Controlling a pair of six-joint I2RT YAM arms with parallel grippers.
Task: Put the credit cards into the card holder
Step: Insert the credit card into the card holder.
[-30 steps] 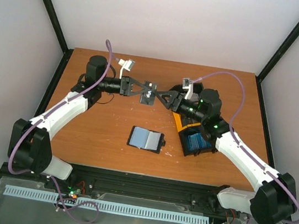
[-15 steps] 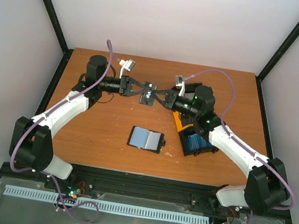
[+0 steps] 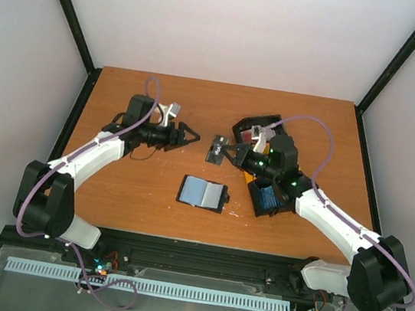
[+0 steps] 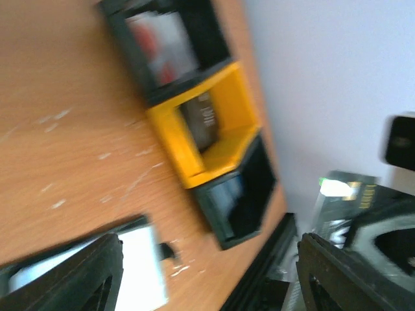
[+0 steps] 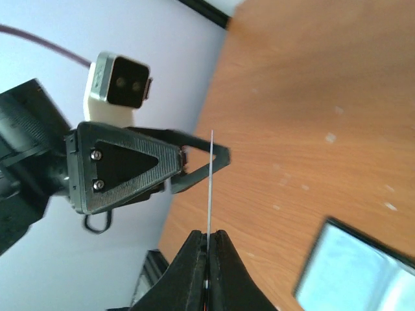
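Pinching a dark grey credit card [image 3: 214,148] by one end, the right gripper [image 3: 224,152] is clenched on it and holds it off the table [image 3: 133,191]. The left gripper [image 3: 193,135] faces it from just beyond the card's free end, with its jaws spread, empty and clear of the card. The card holder [image 3: 203,193] lies open and flat below both grippers, toward the arm bases; it is black with pale blue-grey inner panels. Under the right gripper's wrist sits a joined row of trays [image 3: 281,204]. Its far black tray has red-and-white cards [image 3: 254,134], and the near black one has light blue cards [image 3: 267,196]. The table is orange-brown wood with pale scuffs, enclosed by white walls [image 3: 225,26] and black corner posts [image 3: 69,8]. The right wrist view shows the held card only edge-on, as a thin pale line rising from the closed fingertips [image 5: 194,259]. The blurred left wrist view shows a dark card [image 4: 202,120] in the yellow tray, which the right arm hides from above.
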